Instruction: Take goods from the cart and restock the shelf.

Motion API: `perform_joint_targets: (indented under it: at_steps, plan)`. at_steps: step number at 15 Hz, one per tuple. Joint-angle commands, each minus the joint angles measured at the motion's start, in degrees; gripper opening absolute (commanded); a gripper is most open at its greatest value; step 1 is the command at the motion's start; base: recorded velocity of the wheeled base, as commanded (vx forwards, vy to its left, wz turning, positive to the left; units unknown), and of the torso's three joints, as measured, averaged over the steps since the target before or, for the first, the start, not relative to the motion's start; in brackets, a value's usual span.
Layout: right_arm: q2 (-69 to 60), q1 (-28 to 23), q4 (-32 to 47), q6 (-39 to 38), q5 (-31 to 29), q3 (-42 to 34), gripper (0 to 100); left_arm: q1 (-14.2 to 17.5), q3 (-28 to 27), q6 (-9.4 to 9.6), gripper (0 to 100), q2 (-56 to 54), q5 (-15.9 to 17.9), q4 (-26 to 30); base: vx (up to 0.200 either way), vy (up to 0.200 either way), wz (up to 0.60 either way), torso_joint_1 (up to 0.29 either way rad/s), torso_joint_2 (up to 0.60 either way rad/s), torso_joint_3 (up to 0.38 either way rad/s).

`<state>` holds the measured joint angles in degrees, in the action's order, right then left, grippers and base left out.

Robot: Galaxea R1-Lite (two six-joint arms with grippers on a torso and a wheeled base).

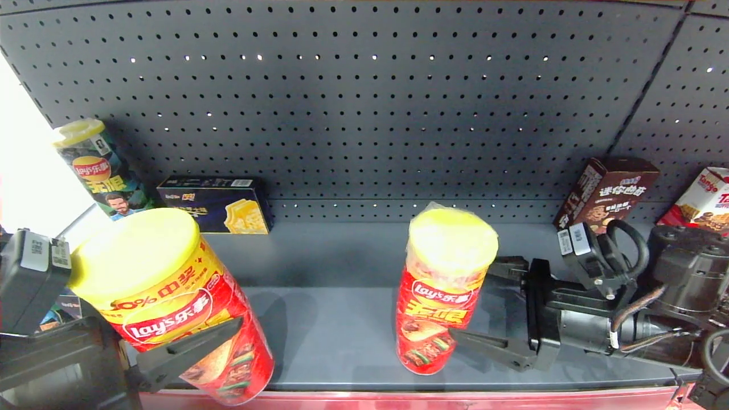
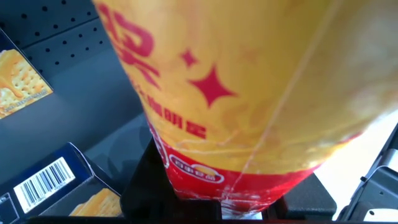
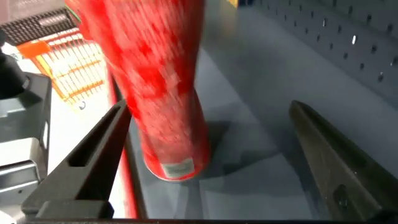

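Clamping the big can [image 1: 165,296] in your left claw [image 1: 188,341], you hold your right claw [image 1: 481,302] apart, apparently straddling the small can [image 1: 444,285].

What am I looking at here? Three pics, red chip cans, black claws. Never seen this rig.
It is a two-armed robot restocking a shop shelf. The wide picture is from a camera on its head, looking down at the shelf; the other two are from cameras on each wrist, so they look along that arm's own fingers. The left gripper is shut on a big red chip can with a yellow lid, held tilted at the shelf's front edge; the left wrist picture shows that can up close. The right gripper has its fingers open on either side of a second red can, which stands upright on the shelf. Along the back: a dark-labelled can, a dark blue box, a brown box and a red-and-white box.
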<state>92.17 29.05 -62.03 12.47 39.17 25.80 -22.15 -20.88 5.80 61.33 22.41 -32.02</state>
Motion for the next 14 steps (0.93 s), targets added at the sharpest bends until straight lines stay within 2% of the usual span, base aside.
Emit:
perform_joint_targets:
  at_steps: [1, 2, 6, 8, 14]
  plan:
    - [-5.25, 0.74, 0.06, 0.01, 0.03, -1.80, 100, 0.00, 0.14, 0.00, 0, -0.25, 0.01, -0.06, 0.000, 0.000, 0.00, 0.000, 0.00, 0.000]
    - [-7.89, 0.74, 0.15, 0.01, 0.03, -3.03, 100, 0.00, 0.14, 0.00, 0, -0.51, 0.01, -0.06, 0.000, 0.000, 0.00, 0.000, 0.00, 0.000]
    - [-21.68, -0.84, 1.03, -0.52, -6.03, -7.78, 100, 0.09, 0.23, 0.00, 0, -1.30, 0.01, -0.06, 0.000, 0.000, 0.00, 0.000, 0.00, 0.000]
    - [-29.51, -3.65, 5.34, -0.61, -9.20, -9.10, 100, 0.00, 0.14, 0.00, 0, -1.30, 0.01, -0.06, 0.000, 0.000, 0.00, 0.000, 0.00, 0.000]
    - [-62.55, -5.06, 35.75, -6.14, -23.26, -16.74, 100, 0.00, -0.56, 0.17, 0, -1.48, 0.01, -0.06, 0.000, 0.000, 0.00, 0.000, 0.00, 0.000]
